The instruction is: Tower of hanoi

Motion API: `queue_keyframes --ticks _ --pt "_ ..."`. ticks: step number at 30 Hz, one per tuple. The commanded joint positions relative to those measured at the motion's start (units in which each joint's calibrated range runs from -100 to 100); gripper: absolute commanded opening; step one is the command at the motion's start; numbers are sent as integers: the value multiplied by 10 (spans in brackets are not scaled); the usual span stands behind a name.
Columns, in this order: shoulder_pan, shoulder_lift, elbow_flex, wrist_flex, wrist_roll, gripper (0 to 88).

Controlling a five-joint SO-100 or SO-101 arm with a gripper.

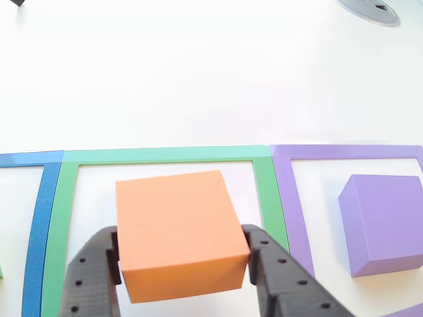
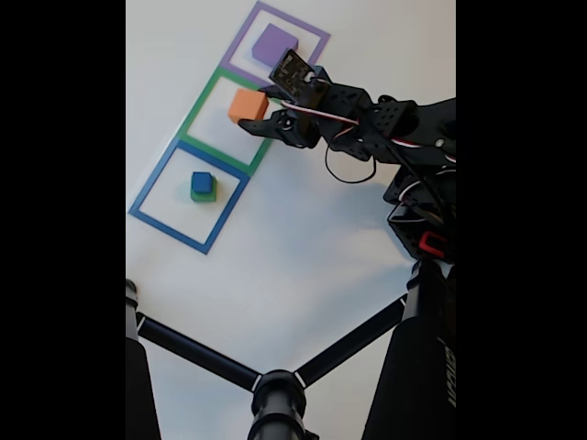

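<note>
Orange block (image 1: pixel 177 231) sits clamped between our gripper (image 1: pixel 183 261) fingers, inside the green outline (image 1: pixel 165 155). To its right in the other view, the purple block (image 1: pixel 384 223) rests in the purple outline (image 1: pixel 344 152). Fixed view: blue cube (image 2: pixel 201 181) tops the green block (image 2: pixel 204 194), blue outline (image 2: pixel 151 183) around them.

Four blocks can be counted, one each of purple (image 2: pixel 273 44), orange (image 2: pixel 248 105), green (image 2: pixel 204 192) and blue (image 2: pixel 202 181), plus three square outlines (image 2: pixel 213 84).

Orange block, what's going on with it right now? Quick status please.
Tool shut on orange block, inside green outline. Purple block sits apart in purple outline. Blue cube atop green block. Nothing in the way.
</note>
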Motion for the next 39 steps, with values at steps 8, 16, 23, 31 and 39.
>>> queue_keyframes --ticks 8,16,23,31,39 --pt "-2 270 -19 -345 0 109" --pt "-23 370 -22 -455 0 110" --pt "-20 428 -52 -480 0 116" --pt "-15 453 -74 -480 0 168" --pt "-13 464 -74 -481 0 196"
